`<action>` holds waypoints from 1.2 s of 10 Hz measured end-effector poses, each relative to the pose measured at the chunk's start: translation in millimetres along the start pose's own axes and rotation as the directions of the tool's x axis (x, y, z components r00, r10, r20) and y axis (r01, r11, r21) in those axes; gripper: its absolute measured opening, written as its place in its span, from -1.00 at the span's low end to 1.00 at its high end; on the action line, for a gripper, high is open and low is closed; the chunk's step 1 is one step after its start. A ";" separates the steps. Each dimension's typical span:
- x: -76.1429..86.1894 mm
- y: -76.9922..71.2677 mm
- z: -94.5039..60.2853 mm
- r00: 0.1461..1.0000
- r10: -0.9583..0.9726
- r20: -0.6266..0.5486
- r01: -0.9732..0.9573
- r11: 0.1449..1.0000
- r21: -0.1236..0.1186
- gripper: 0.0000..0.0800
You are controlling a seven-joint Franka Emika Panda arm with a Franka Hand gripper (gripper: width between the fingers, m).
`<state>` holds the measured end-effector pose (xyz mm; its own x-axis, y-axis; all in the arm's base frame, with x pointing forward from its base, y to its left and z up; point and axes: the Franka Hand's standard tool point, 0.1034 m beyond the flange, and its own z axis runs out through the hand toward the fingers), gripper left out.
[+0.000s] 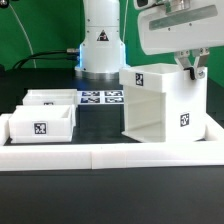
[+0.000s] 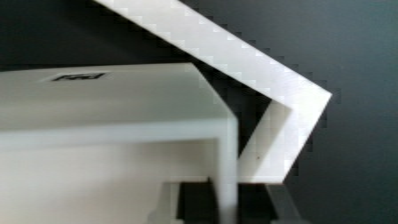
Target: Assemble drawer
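The large hollow white box housing (image 1: 160, 105) stands upright at the exterior view's right, its open side facing left, with a tag on its front. My gripper (image 1: 190, 68) comes down over its top right wall. In the wrist view the housing (image 2: 107, 110) fills the lower left of the frame, and its thin wall runs between my dark fingers (image 2: 201, 205). The gripper (image 2: 231, 205) is closed on that wall. Two small open-top trays lie at the exterior view's left, the nearer tray (image 1: 40, 125) in front of the farther tray (image 1: 50, 98).
The long low white border wall (image 1: 110, 152) runs along the front and up the right side; its corner shows in the wrist view (image 2: 231, 60). The marker board (image 1: 100, 98) lies to the right of the farther tray. The arm's base (image 1: 100, 45) stands at the back.
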<state>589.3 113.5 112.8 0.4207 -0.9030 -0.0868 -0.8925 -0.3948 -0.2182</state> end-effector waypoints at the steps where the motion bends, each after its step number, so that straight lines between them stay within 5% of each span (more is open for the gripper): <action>1: -0.4 0.0 0.2 0.999 0.043 0.006 -0.043 0.999 0.002 -0.89; 6: -0.8 1.5 5.2 0.929 0.368 0.047 -0.369 0.929 0.004 -0.89; 12: 12.9 -27.0 12.6 0.912 0.403 0.069 -0.405 0.915 0.001 -0.89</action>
<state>620.9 114.6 105.3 0.0350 -0.9716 -0.2341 -0.9862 0.0045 -0.1658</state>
